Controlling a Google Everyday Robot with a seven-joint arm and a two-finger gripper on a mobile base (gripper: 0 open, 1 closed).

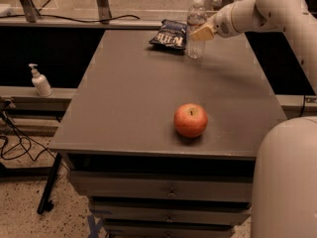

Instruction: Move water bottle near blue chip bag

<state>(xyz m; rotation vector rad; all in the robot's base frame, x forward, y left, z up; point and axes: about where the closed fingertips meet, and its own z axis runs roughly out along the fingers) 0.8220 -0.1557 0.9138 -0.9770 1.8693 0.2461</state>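
One apple (190, 119) sits near front; farther back the water bottle (195, 39) stands upright just beside the blue chip bag (170, 34), so placement looks done; the gripper (202, 32) meets its right side, whether holding I cannot tell

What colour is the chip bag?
Chip bag: dark blue, white lettering, camera view; gripper at water bottle.

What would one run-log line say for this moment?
water bottle: upright on cabinet top, beside blue chip bag | tool: at the bottle, far end | apple: near front edge
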